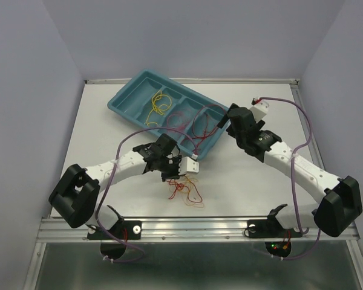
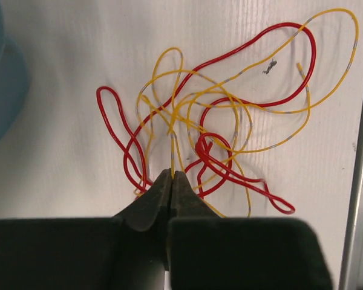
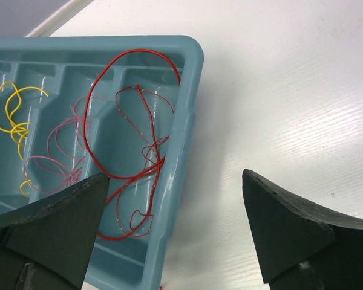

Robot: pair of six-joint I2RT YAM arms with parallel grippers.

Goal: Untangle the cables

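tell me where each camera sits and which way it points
Top external: above and behind, looking down at the table, left arm and right arm showing.
Left wrist: looks down past the shut left gripper at the red-yellow tangle.
Right wrist: looks past the open right gripper at the tray.
Shared: top and right wrist show the tray.

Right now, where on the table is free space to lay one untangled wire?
Bare tabletop lies between the red and yellow wire tangle and the white right arm, and left of the teal plastic compartment tray. It is crowded around the left hand, pinching that tangle.
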